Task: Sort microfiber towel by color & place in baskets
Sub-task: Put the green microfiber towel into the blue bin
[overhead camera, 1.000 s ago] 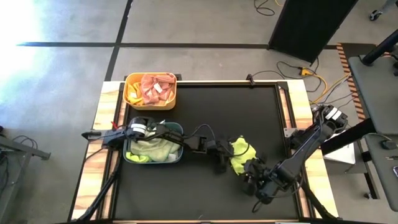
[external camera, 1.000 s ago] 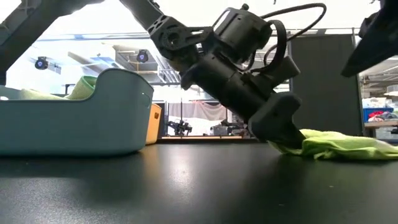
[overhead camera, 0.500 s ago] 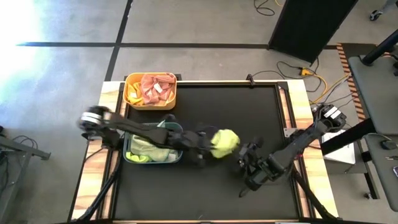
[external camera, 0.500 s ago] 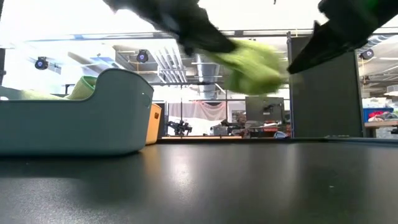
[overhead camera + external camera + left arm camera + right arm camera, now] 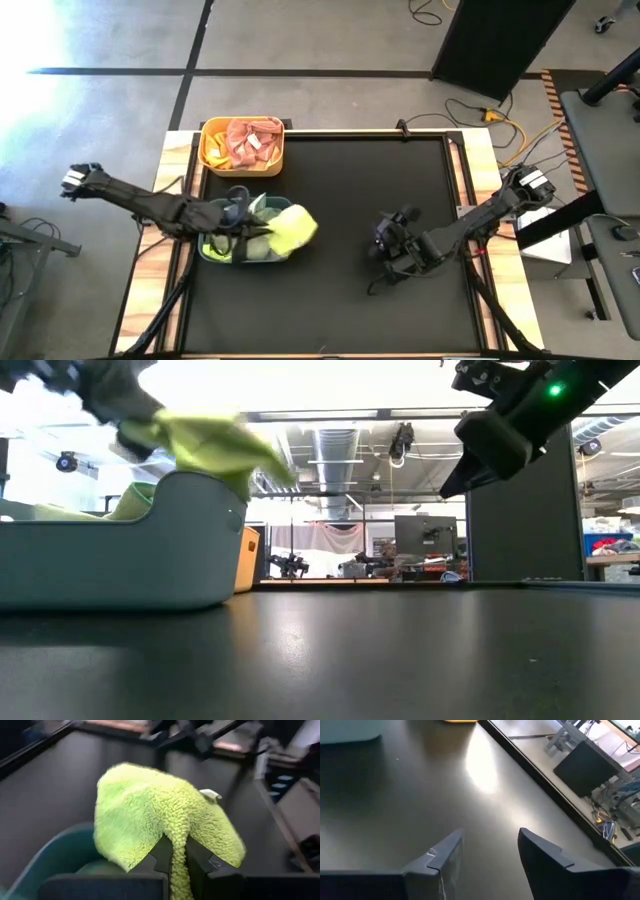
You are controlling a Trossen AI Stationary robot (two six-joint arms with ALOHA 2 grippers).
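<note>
Left tool [image 5: 172,865] is clamping the lime towel [image 5: 292,228], which I am now seeing over the blue-grey basket [image 5: 215,252] rather than out on the desk [image 5: 380,180] a second ago; drop should follow. Right tool [image 5: 385,250] is hanging empty, fingers apart, mid-desk. Orange basket [image 5: 212,160] is holding pink towels. Motion blur is smearing the left tool in the low view.
</note>
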